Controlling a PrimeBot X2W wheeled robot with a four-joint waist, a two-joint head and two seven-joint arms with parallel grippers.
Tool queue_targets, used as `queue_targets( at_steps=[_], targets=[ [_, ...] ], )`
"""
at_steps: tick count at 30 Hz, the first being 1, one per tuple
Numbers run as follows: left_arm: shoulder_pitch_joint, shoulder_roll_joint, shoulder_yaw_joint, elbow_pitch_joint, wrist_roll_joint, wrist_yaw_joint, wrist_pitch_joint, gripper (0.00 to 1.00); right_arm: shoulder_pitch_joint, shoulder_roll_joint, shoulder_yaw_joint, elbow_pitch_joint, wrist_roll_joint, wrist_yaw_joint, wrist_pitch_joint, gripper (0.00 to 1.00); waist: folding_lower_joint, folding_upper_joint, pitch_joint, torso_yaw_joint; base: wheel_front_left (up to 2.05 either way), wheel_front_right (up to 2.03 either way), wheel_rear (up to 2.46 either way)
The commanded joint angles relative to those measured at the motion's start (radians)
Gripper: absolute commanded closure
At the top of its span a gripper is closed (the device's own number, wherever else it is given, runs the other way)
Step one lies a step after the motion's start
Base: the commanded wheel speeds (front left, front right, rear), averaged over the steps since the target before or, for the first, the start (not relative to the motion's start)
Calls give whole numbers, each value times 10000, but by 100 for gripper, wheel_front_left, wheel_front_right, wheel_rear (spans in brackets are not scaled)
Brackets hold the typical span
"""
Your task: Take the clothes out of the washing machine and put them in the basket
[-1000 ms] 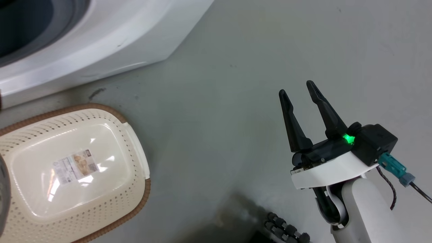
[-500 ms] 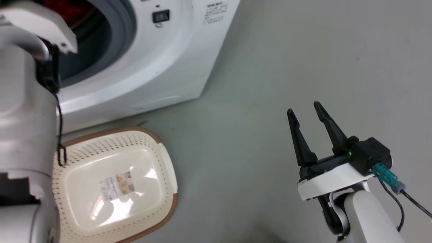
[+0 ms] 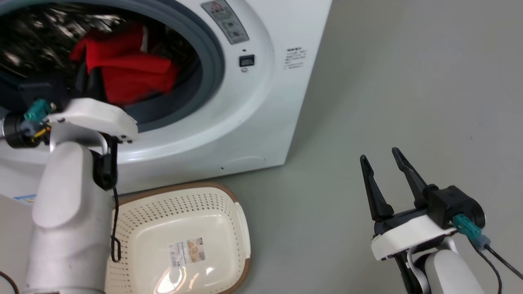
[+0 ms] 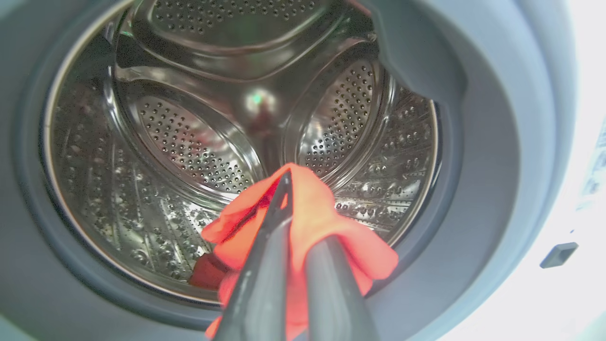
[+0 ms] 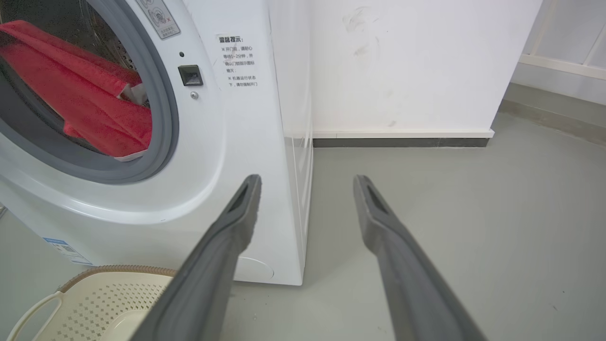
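Observation:
The white washing machine [image 3: 253, 114] stands open at the upper left, and red clothes [image 3: 126, 73] hang inside its grey ring. My left arm reaches into the opening. In the left wrist view my left gripper [image 4: 296, 208] is shut on a fold of the red clothes [image 4: 326, 222], lifted in front of the perforated steel drum [image 4: 189, 142]. On the floor below the opening the cream basket [image 3: 179, 204] holds nothing but its label. My right gripper [image 3: 379, 154] hovers open over bare floor to the right. The right wrist view has that gripper [image 5: 307, 179], the clothes [image 5: 90, 109] and the basket [image 5: 94, 303].
Grey floor [image 3: 388, 81] stretches right of the machine. A white wall with a dark baseboard [image 5: 402, 142] stands behind it. A black cable [image 3: 115, 228] hangs from my left forearm over the basket's left side.
The head camera has swung up and left, bringing the machine's opening, the red clothes and my left arm into the picture. My right gripper stays open.

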Motion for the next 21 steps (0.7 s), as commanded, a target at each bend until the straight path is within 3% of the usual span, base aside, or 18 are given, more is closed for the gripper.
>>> queue_targets(
  at_steps=[1,12,21],
  targets=[
    [404,-153,14,-374,99,-65,-44,100,201,-1,-95,-70,-134,-7,65,0,1,-1,-567,471,0,0,0],
    [2628,-850,-142,-3140,275,-278,-37,100,974,-1,-535,-526,-456,-7,643,0,1,-1,-1724,1209,0,0,0],
    [5391,-1294,-421,-5329,156,86,215,100,1439,2,-799,-945,-495,-7,921,0,1,-1,-1847,1478,0,0,0]
  ],
)
